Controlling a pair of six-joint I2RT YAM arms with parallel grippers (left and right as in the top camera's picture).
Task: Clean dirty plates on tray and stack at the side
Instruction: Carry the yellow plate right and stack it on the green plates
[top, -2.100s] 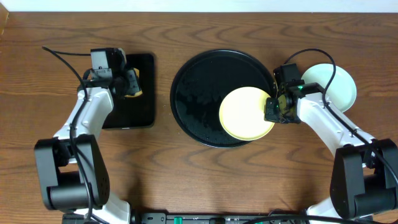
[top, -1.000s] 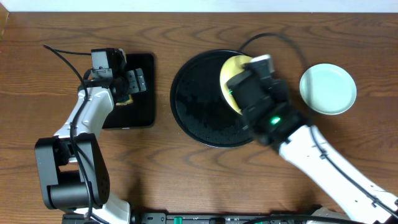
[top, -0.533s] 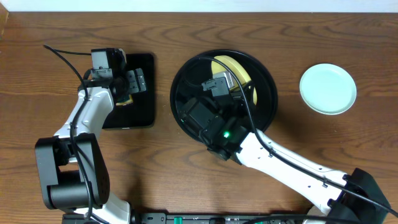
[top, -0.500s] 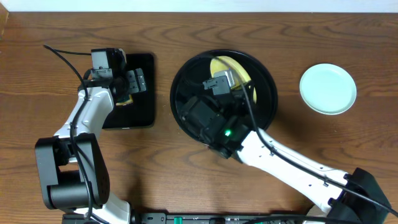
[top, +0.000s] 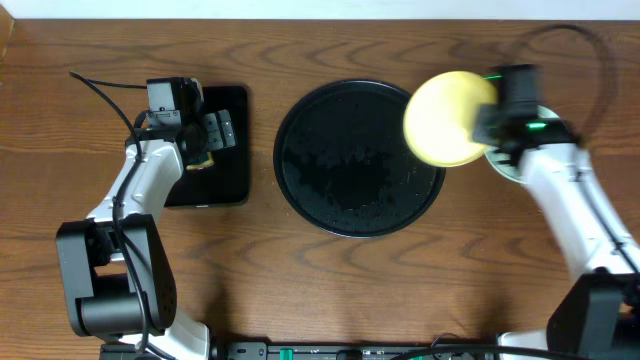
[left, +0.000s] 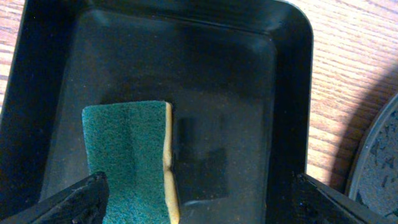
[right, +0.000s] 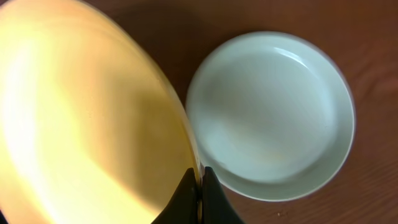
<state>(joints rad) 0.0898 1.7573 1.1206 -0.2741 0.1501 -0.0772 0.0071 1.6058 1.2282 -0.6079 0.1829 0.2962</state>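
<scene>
My right gripper (top: 489, 124) (right: 199, 194) is shut on the rim of the pale yellow plate (top: 447, 118) (right: 87, 124). It holds the plate tilted in the air over the right edge of the round black tray (top: 335, 195). No plate lies on the tray. A pale mint-blue plate (right: 273, 112) lies on the table just right of the yellow one; in the overhead view my right arm covers most of it. My left gripper (top: 216, 130) (left: 202, 196) stands open over a green and yellow sponge (top: 204, 158) (left: 127, 155).
The sponge lies in a small rectangular black tray (top: 232, 180) (left: 286, 74) at the left. The round tray's rim (left: 379, 162) shows at the right edge of the left wrist view. Brown wooden table all round.
My right arm has swung from over the round tray out to the right, carrying the yellow plate up beside the mint-blue plate. The left arm has not moved.
</scene>
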